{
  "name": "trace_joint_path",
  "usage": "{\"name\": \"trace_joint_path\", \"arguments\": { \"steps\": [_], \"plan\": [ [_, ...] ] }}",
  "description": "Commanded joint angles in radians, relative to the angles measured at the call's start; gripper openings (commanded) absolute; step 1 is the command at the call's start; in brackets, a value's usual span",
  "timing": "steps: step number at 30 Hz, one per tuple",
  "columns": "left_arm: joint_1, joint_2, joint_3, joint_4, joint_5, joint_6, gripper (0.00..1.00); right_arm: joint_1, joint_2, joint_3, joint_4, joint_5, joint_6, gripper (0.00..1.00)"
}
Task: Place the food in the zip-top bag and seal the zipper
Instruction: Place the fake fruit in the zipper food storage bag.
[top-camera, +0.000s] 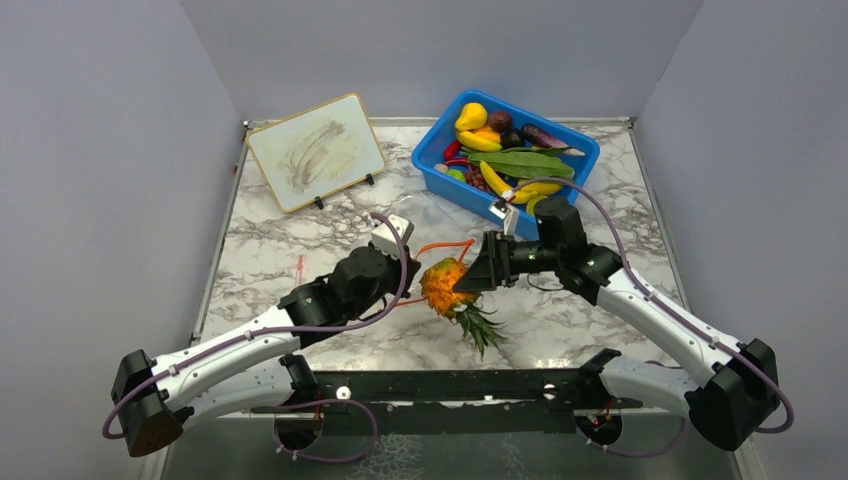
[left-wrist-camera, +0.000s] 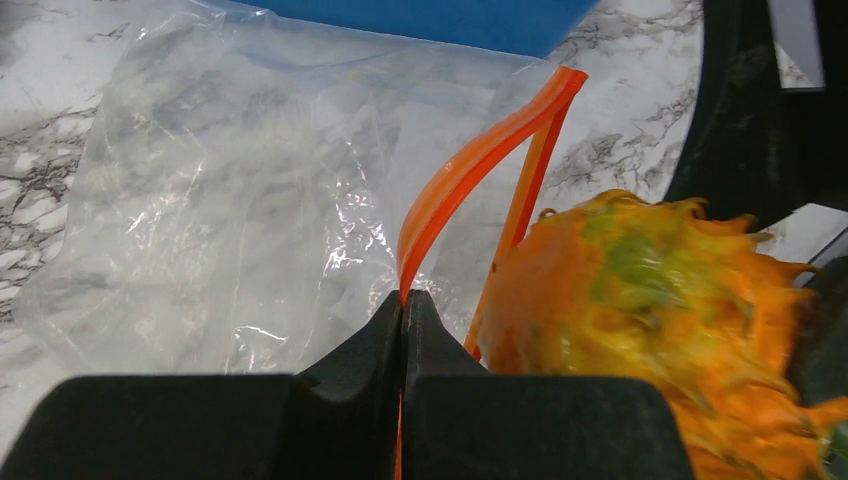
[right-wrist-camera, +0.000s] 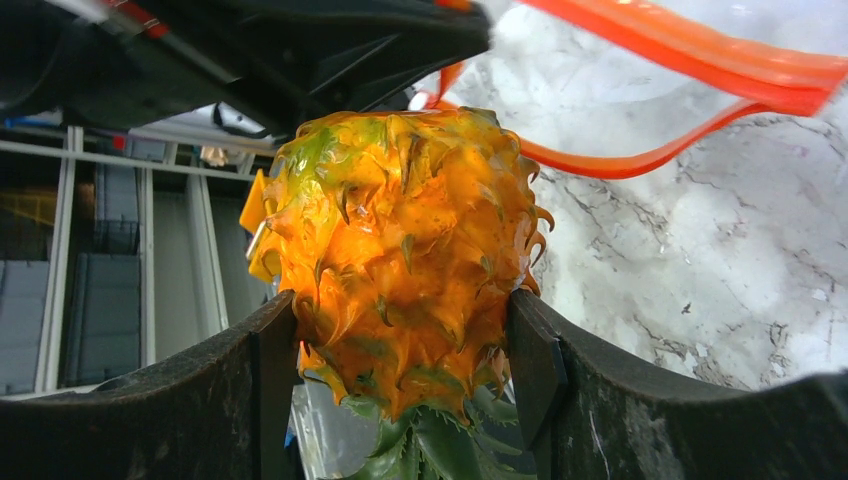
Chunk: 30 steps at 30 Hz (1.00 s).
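Clamping pineapple (right-wrist-camera: 400, 230) in right end effector (right-wrist-camera: 400, 365), crown toward 5 o'clock, pinching zipper (left-wrist-camera: 470, 175) with left end effector (left-wrist-camera: 404, 310), bag (left-wrist-camera: 230, 200) mouth at 12 o'clock.

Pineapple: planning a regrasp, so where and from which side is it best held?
Probably grip the pineapple across its orange body near the crown end, as the right hand does, fingers on opposite flanks. Come from the right: the left hand, shut on the zipper, crowds its other side.

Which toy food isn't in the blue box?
The orange pineapple: the right gripper holds it beside the zip-top bag; the bananas and leaves lie in the blue bin.
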Motion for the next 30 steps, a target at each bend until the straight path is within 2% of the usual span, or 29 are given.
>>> {"name": "trace_joint_path", "arguments": {
  "steps": [1,11,24,30],
  "plan": [
    [0.004,-0.041,0.003,0.036,0.045,-0.007,0.00,0.004,0.054,-0.018,0.077,0.062,0.070,0.33],
    [0.004,-0.097,-0.034,0.105,0.185,0.030,0.00,0.004,0.108,-0.025,0.134,0.092,0.127,0.33],
    [0.004,-0.086,-0.037,0.086,0.305,0.088,0.00,0.004,0.090,-0.106,0.287,0.126,0.339,0.34],
    [0.004,-0.082,-0.048,0.103,0.357,0.082,0.00,0.004,0.056,-0.142,0.344,0.229,0.430,0.36]
  ]
}}
